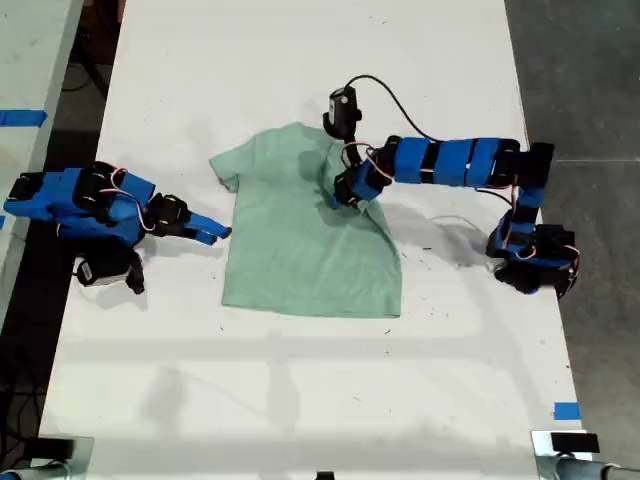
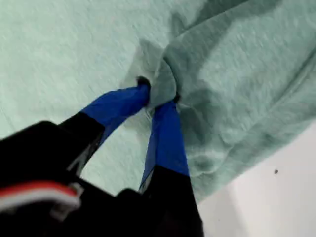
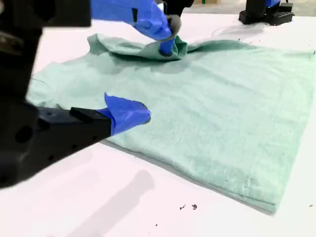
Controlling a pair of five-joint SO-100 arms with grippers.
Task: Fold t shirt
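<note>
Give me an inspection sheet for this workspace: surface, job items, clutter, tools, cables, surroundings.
Surface: white table, a few dark specks.
Job's things: t shirt lying mostly flat, one sleeve side bunched and pulled inward.
Clutter: nothing seen.
Grippers: my first gripper, tool shut on a pinch of the t shirt; my second gripper, tool open, beside the shirt's edge, holding nothing.
Cables: black cable looping over the first arm.
Surroundings: blue tape on the table edge, dark floor beyond.

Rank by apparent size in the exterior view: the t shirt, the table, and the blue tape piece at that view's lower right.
1. The table, largest.
2. The t shirt, clearly smaller than the table.
3. The blue tape piece, by far the smallest.
</note>
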